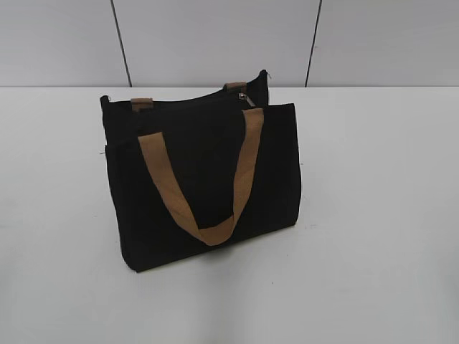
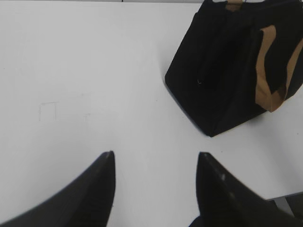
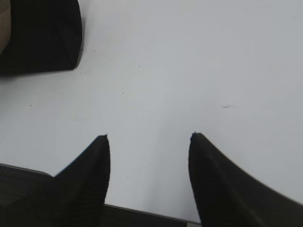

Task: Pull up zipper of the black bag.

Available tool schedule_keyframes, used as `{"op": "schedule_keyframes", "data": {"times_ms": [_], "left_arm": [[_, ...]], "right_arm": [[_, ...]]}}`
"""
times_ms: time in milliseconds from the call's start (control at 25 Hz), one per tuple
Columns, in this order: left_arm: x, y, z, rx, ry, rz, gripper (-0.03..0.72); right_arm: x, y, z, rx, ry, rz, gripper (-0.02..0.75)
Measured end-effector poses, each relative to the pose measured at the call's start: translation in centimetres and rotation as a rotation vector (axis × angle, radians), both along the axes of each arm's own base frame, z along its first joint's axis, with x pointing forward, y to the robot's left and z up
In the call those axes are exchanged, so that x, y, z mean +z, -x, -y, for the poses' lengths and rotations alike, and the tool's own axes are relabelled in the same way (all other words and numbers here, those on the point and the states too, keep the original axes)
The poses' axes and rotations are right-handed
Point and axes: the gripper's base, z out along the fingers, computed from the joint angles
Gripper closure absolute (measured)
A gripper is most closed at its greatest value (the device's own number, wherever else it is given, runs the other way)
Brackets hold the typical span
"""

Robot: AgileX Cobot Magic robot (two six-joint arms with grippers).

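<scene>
The black bag (image 1: 208, 179) stands upright in the middle of the white table, with a tan strap handle (image 1: 204, 186) hanging down its front. The zipper (image 1: 215, 100) runs along the top rim, and its small silver pull tab (image 1: 246, 97) sits near the right end. The bag also shows at the top right of the left wrist view (image 2: 227, 71) and at the top left corner of the right wrist view (image 3: 40, 35). My left gripper (image 2: 156, 158) is open and empty over bare table, apart from the bag. My right gripper (image 3: 149, 139) is open and empty near the table's front edge. Neither gripper shows in the exterior view.
The white table (image 1: 373, 215) stretches around the bag on all sides. A grey panelled wall (image 1: 215, 39) stands behind it. The table's front edge (image 3: 142, 210) shows at the bottom of the right wrist view.
</scene>
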Motion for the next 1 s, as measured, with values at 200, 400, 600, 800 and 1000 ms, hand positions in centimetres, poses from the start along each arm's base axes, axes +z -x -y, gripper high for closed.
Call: {"op": "schedule_keyframes", "data": {"times_ms": [200, 400, 600, 800, 1000], "left_arm": [[0.00, 0.00, 0.00, 0.008, 0.000, 0.001, 0.274], [0.00, 0.04, -0.04, 0.087, 0.001, 0.000, 0.274], [0.01, 0.10, -0.08, 0.193, 0.001, 0.001, 0.274], [0.01, 0.13, -0.10, 0.249, 0.001, 0.001, 0.274], [0.02, 0.56, -0.17, 0.256, 0.008, 0.027, 0.274]], "right_arm": [[0.00, 0.00, 0.00, 0.000, 0.000, 0.000, 0.321], [-0.01, 0.01, 0.00, -0.006, 0.000, -0.001, 0.321], [-0.01, 0.04, 0.02, -0.081, 0.000, -0.001, 0.323], [-0.01, 0.11, 0.04, -0.175, 0.000, 0.000, 0.323], [-0.01, 0.15, 0.05, -0.253, -0.001, 0.000, 0.323]]}}
